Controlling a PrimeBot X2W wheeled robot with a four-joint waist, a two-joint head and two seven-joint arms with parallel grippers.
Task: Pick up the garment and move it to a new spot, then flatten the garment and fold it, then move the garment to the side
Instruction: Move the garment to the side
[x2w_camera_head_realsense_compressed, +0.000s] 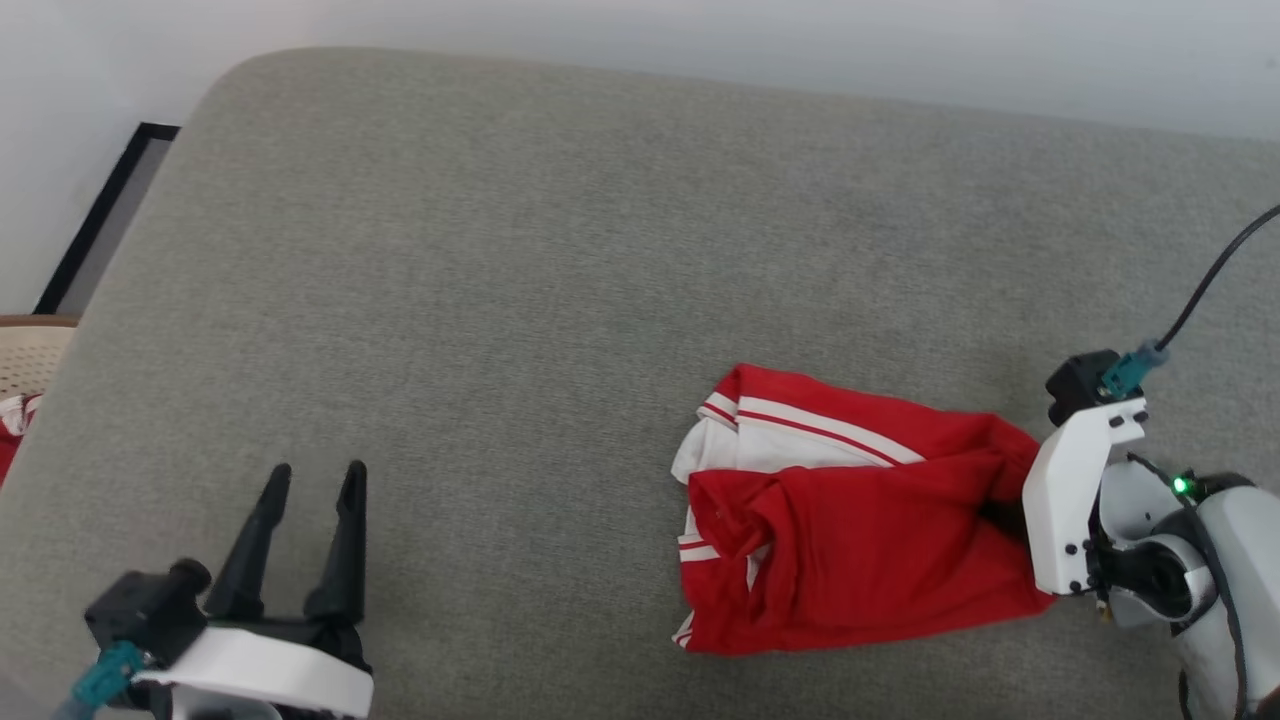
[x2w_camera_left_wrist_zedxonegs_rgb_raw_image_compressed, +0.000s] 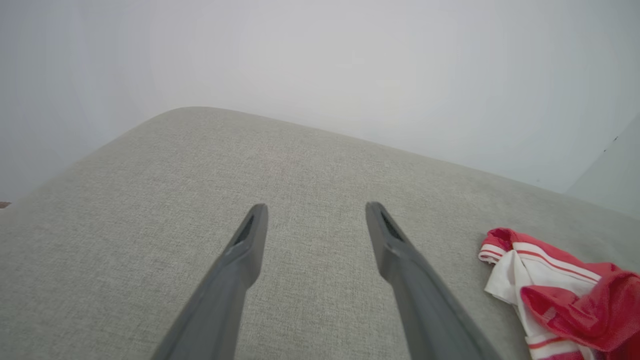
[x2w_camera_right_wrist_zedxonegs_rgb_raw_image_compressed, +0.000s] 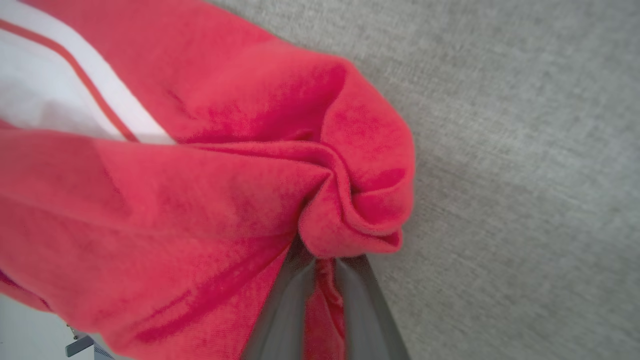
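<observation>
Grey upholstered surface (x2w_camera_head_realsense_compressed: 560, 250) below a pale wall (x2w_camera_head_realsense_compressed: 700, 40): at lower left the left gripper (x2w_camera_head_realsense_compressed: 318, 470) hovers, fingers spread and empty, well apart from the garment (x2w_camera_head_realsense_compressed: 850, 510), crumpled right of centre; at its right edge the right gripper (x2w_camera_right_wrist_zedxonegs_rgb_raw_image_compressed: 322, 280) pinches a red fold between closed fingers

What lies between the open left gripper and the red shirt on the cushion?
Nothing but bare grey cushion lies between the left gripper and the garment, as seen in the head view and again in the left wrist view.
</observation>
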